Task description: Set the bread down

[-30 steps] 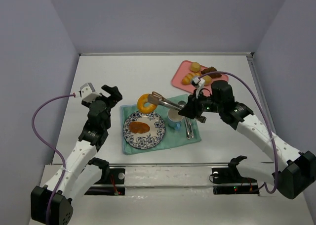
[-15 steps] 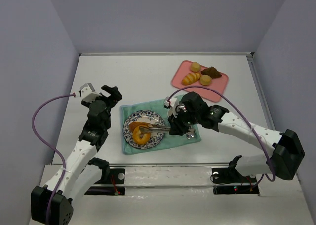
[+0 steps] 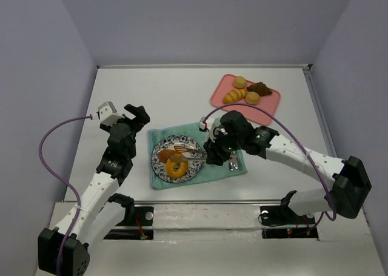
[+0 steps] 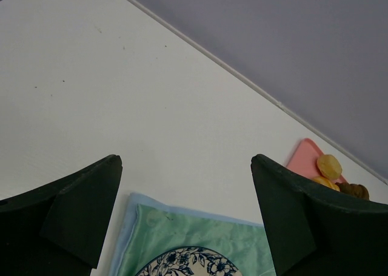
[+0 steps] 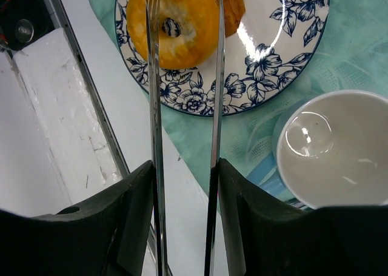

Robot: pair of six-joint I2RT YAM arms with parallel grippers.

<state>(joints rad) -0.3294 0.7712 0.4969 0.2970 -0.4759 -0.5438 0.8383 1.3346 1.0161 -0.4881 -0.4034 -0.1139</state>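
Note:
A ring-shaped bread lies on the near part of the blue-flowered plate, beside a brown oblong bread. My right gripper is shut on metal tongs. The tongs' two arms are spread and reach over the ring, one across its left side, the other along its right edge. My left gripper hangs open to the left of the plate, nothing between its fingers.
The plate sits on a green cloth. A white cup and cutlery lie on the cloth under my right arm. A pink tray at the back right holds several breads.
My right arm brought the ring bread down in the tongs from above the cloth's far side onto the plate. The tongs' arms have since spread apart. The left arm has not moved.

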